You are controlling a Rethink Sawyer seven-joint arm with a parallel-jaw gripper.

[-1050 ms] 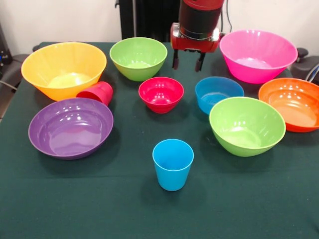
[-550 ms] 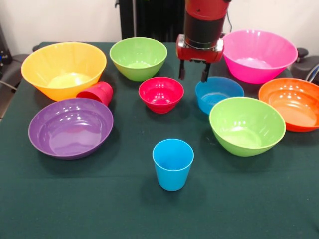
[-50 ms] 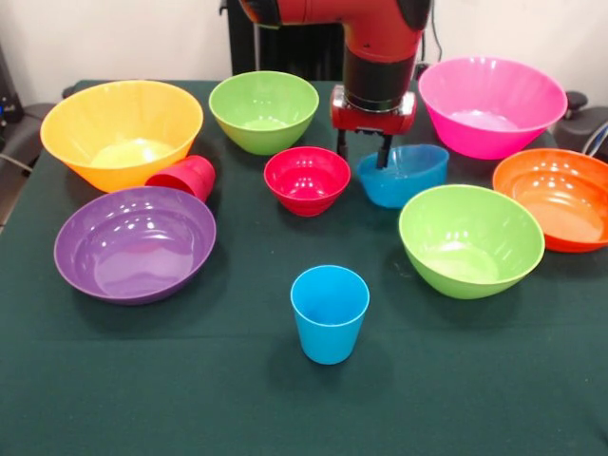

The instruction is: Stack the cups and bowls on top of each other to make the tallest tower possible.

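Note:
My gripper (image 3: 362,154) is open and low over the near-left rim of the small blue bowl (image 3: 410,179). One finger is inside the rim and the other outside. That bowl is tipped up on its side, leaning left. The small red bowl (image 3: 307,180) sits just left of it. Near the front of the table the sky-blue cup (image 3: 330,318) stands upright and alone. The red cup (image 3: 185,178) lies on its side against the yellow-orange bowl (image 3: 122,133). No tower stands.
Lime green bowls sit at the back (image 3: 264,112) and front right (image 3: 471,242). A pink bowl (image 3: 492,106) and an orange bowl (image 3: 560,198) are at the right, and a purple bowl (image 3: 135,244) is at the left. The table is covered in dark green cloth.
The gripper came down and forward from the back onto the small blue bowl's rim. The bowl, flat before, has tipped and slid slightly left.

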